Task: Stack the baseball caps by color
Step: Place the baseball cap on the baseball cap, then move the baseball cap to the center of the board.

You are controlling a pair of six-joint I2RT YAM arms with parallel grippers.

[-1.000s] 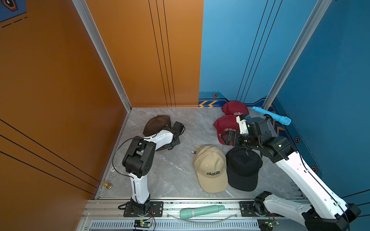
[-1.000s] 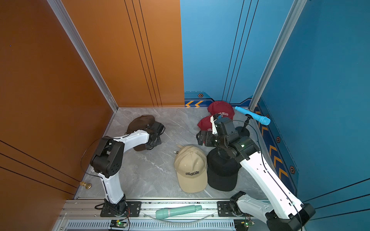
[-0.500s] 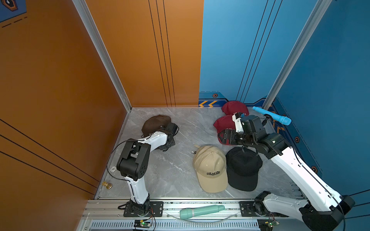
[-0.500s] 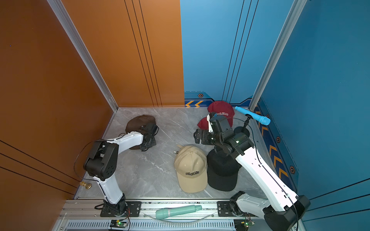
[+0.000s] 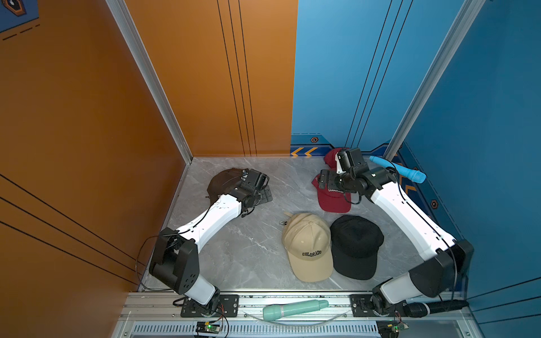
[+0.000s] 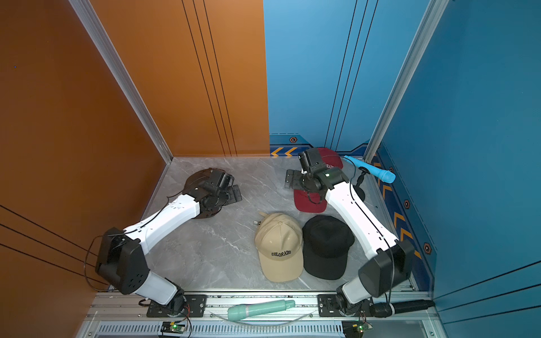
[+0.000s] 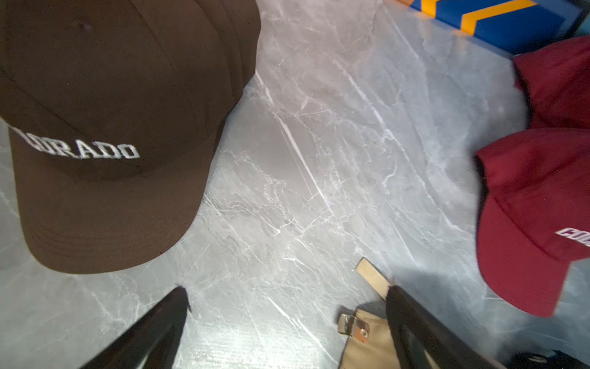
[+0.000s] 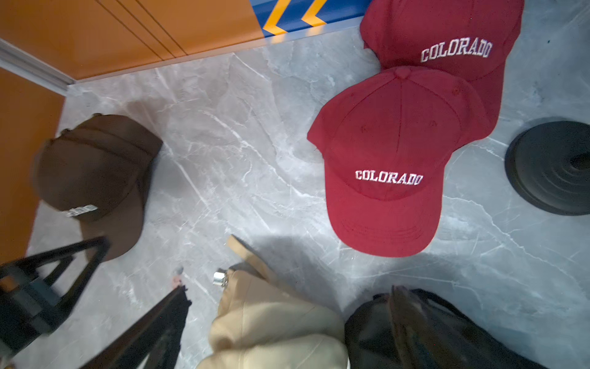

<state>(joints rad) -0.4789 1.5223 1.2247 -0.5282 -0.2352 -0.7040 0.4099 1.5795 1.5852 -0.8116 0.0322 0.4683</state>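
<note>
Left claw [image 7: 287, 297]: jaws spread wide, nothing between them, over bare marble just beside the brown brim.
Right claw [image 8: 287, 294]: jaws spread wide, empty, raised near the dark red pair.
Brown caps [image 5: 222, 181]: stacked in the far-left corner of the marble surface [image 5: 248, 257]. White COLORADO lettering on the top one, layered edges visible at the crown in the left wrist view.
Dark red caps [image 8: 392, 159]: two, in the far-right corner, the nearer crown overlapping the farther brim.
Beige cap [image 5: 307, 245]: near the front edge, right of middle, brim toward that edge, touching its black neighbour.
Black cap [image 5: 355, 245]: just right of the beige one, brim toward the front edge.
Blue microphone [image 5: 398, 172]: tilted, at the far-right corner.
Teal microphone [image 5: 292, 308]: lying on the front rail, off the marble.
</note>
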